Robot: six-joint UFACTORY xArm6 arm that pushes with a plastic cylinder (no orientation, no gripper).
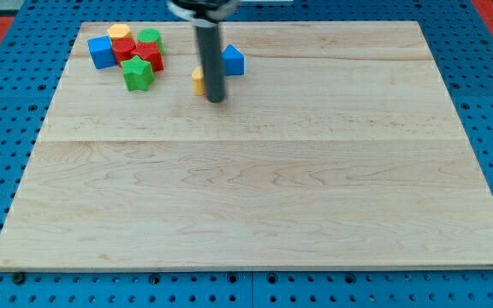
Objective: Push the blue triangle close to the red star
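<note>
The blue triangle (234, 60) sits near the view's top, right of centre-left, partly hidden by my rod. The red star (148, 55) lies in the cluster at the top left. My tip (216, 98) is on the board just below and left of the blue triangle, right beside a yellow block (198, 80) that my rod partly covers.
The top-left cluster also holds a blue cube (102, 51), a yellow block (120, 32), a green cylinder (150, 37), a second red block (125, 48) and a green star (138, 74). The wooden board (255, 188) lies on a blue pegboard.
</note>
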